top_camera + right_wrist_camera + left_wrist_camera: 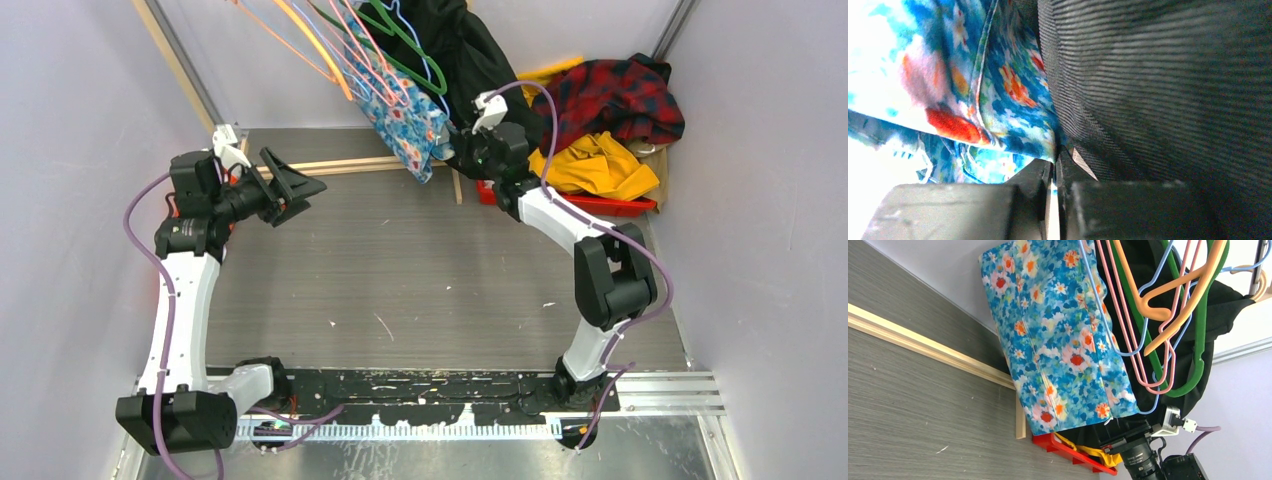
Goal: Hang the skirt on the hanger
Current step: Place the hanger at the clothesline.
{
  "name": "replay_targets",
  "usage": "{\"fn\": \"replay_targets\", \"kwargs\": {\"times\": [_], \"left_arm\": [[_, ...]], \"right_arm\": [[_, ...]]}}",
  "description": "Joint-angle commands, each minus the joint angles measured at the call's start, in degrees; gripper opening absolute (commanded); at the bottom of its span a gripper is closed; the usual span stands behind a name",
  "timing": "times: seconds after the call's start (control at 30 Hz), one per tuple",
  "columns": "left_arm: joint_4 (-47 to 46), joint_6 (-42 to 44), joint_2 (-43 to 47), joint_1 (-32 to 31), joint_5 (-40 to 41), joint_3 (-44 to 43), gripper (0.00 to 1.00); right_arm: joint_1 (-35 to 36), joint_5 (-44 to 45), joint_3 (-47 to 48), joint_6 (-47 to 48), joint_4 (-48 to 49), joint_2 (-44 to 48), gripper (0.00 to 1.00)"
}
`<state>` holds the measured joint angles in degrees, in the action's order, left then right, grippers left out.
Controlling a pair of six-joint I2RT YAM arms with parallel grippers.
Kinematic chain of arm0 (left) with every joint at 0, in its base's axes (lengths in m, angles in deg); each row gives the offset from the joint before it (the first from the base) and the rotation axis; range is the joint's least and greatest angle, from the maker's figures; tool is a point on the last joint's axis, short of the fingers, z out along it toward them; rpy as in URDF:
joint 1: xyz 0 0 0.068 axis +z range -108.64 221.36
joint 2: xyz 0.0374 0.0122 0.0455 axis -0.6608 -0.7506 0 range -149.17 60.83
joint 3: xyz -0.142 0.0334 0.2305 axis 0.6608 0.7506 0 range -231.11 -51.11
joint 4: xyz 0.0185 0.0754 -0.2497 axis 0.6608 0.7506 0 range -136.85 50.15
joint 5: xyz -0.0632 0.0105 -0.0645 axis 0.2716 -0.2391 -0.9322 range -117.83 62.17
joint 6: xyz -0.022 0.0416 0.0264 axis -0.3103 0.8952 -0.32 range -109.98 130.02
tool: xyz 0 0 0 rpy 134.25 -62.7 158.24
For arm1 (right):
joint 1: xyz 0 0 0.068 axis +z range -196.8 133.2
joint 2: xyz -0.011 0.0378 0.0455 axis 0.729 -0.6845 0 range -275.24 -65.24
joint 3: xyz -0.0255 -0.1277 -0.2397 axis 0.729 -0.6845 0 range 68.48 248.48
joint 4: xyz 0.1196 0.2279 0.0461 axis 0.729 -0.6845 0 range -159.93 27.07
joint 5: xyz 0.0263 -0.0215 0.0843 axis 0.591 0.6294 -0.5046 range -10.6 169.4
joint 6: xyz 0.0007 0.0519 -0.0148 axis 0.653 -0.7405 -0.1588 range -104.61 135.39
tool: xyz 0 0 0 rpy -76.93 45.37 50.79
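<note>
Skirt: blue floral garment, thin printed cloth. It hung over the far edge of the table, about midway along it, with its top up among a bunch of coloured hangers. Whether it sat properly on any one of them could not be told.

Handling, as judged: light and limp, with no stiffness. It would fold and bunch under any push and slip readily along smooth hanger wire. Not fragile. It was best taken by a pinch at a hem, a corner or the waistband, where the cloth is doubled. A grip in mid-panel would only gather slack.

Left claw: wide and empty, near the table's far-left corner. It was turned toward the skirt and well apart from it.

Right claw: just beside the skirt's lower right corner, against a black coat.

Views, left to right:
- **Top external:** this view alone showed both arms and, at the far-right corner, a red tray under a yellow garment and a plaid garment.
- **Left wrist:** this view alone showed the skirt as a whole panel, with seams running its length and the hangers overlapping one side. Its own claw was not in the picture.
- **Right wrist:** this view alone showed the right claw narrowed to a slit. The skirt met the slit from the left, and the black coat showed a ribbed weave on the right. Whether any cloth lay pinched in the slit could not be told.
</note>
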<state>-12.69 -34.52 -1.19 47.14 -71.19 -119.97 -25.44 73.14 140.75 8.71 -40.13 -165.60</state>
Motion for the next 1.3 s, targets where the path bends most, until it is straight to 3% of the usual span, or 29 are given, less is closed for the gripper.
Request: {"fn": "replay_targets", "kwargs": {"times": [0.0, 0.1, 1.27], "left_arm": [[-2.75, 0.85, 0.01, 0.46, -0.62, -1.83, 0.77], [-2.77, 0.85, -0.08, 0.46, -0.58, -1.82, 0.76], [-4.74, -0.61, 0.49, 0.53, -0.7, -0.02, 0.74]], "right_arm": [[0.1, -3.4, 2.51, 0.08, 4.11, -0.27, 0.07], [0.12, -3.73, 1.39, -0.72, 4.81, -0.19, 0.01], [0.12, -1.56, -4.4, -5.12, 5.47, -6.77, 0.01]]}}
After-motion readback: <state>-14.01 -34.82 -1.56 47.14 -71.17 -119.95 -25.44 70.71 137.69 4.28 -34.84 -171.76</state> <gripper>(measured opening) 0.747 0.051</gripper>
